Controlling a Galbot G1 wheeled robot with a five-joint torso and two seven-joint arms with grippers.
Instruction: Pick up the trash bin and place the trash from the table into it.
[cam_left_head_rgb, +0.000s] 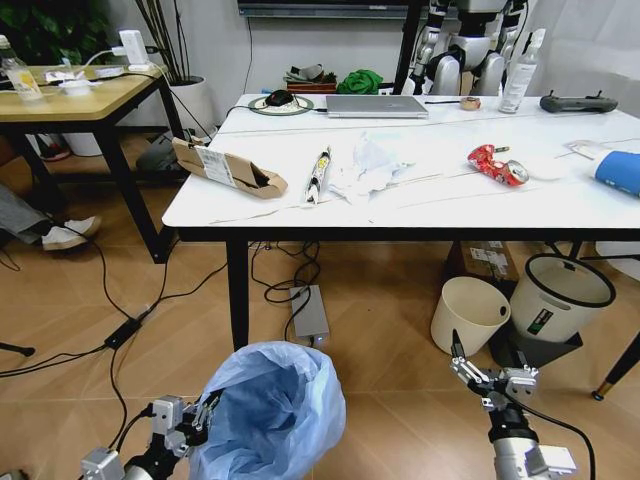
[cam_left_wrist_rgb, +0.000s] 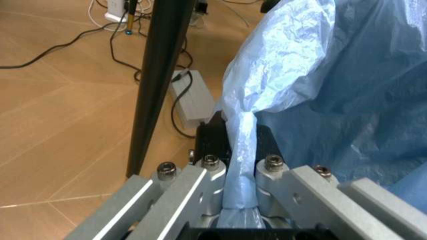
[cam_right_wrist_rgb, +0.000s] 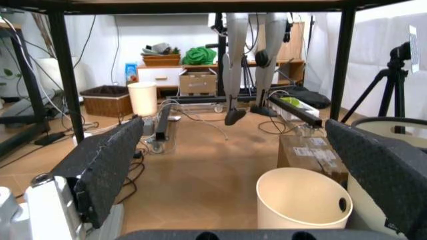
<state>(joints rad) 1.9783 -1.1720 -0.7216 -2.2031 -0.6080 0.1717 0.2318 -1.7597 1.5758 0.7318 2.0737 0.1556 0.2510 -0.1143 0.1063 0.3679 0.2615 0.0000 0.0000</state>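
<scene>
Blue-bagged trash bin (cam_left_head_rgb: 268, 410) upright, mouth up, left hand (cam_left_head_rgb: 190, 420) pinching its liner, right hand (cam_left_head_rgb: 480, 375) spread

I'm in a robotics lab or office test room, not a home. Evidence: silver-black humanoid robot (cam_left_head_rgb: 467, 45) standing past the far edge of the white marble-look table (cam_left_head_rgb: 420, 210), black camera tripod (cam_right_wrist_rgb: 390, 87), black cables (cam_left_head_rgb: 130, 320) and a grey power brick (cam_left_head_rgb: 310, 313) loose on the wood-pattern floor (cam_left_head_rgb: 400, 400), closed silver laptop (cam_left_head_rgb: 377, 106), brown cardboard storage boxes (cam_right_wrist_rgb: 198, 81).
</scene>
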